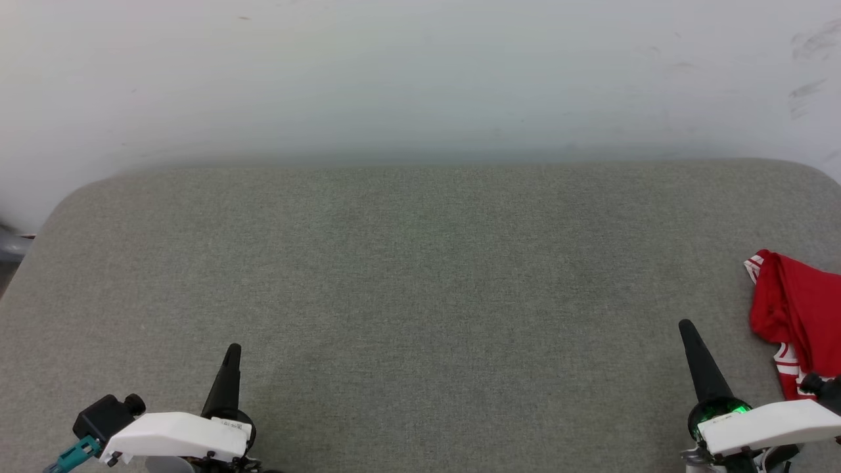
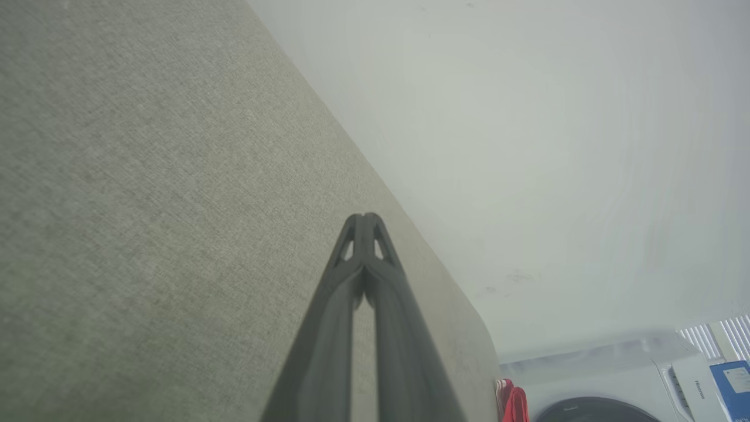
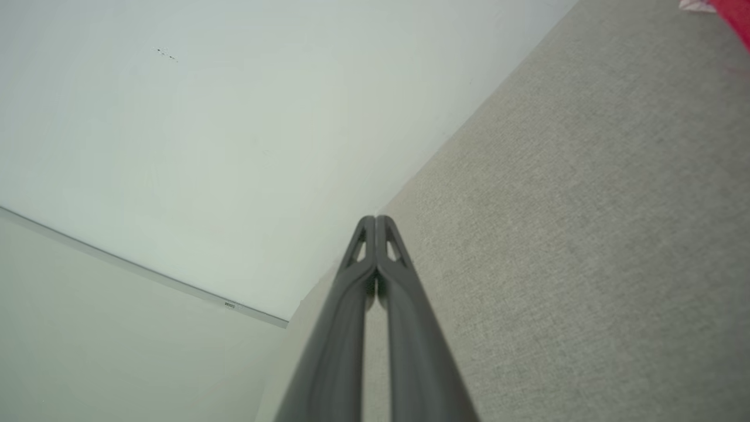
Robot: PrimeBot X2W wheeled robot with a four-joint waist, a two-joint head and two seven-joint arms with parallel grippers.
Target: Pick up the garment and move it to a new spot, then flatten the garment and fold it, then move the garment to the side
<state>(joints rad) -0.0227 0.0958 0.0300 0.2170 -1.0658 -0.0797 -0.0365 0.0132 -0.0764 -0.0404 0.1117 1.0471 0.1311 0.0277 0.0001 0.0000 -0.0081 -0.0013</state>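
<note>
A red soft-cloth shirt [image 1: 796, 305] with white-and-red striped trim is seen at the far right side of a wide grey cloth-covered table [image 1: 407, 263]. Part of the shirt is cut off by the edge of the head view. The part that can be seen is bunched and wrinkly, not spread flat.

The left claw [image 1: 232, 349], made of two long dark fingers, is held low at the near left. The right claw [image 1: 686, 326] is held low at the near right, close to the shirt but not touching it. In the wrist views both claws are seen pressed together at the tips, and nothing is held in them.

How far along the job is cannot be settled. The shirt could be waiting at the side to be picked up, or it could be put aside at the end. A neat fold is not seen.
</note>
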